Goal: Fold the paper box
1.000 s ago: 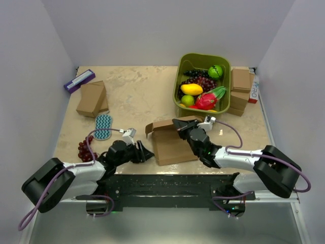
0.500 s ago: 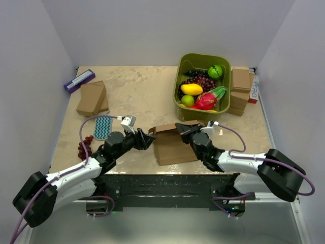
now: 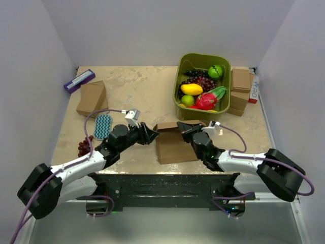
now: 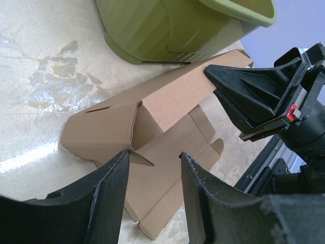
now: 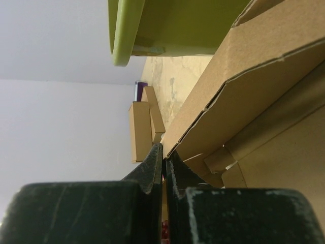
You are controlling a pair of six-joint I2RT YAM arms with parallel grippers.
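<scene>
Plainly, the left gripper [image 4: 155,170] is about half open. Its two fingers [image 4: 109,188] are apart, and a left corner of the paper box [image 4: 167,109] shows in the gap just beyond their tips. Whether either finger touches the cardboard I cannot tell. The right gripper [image 5: 163,155] is closed, its fingers pressed together with the edge of the box's raised far wall pinched between their tips. The box lies on the table [image 3: 137,96] between the two grippers, just in front of the green bin [image 3: 202,60], with its base flat.

The left wrist view shows a slit side flap, a tab lying on the base, and the right gripper's tip meeting the wall near its middle. The right wrist view gives the wall's face up close, the box's base and inner flaps, the bin's rim, and a small brown box [image 5: 139,129] far off. Only the overhead view shows both arms reaching in from either side.
</scene>
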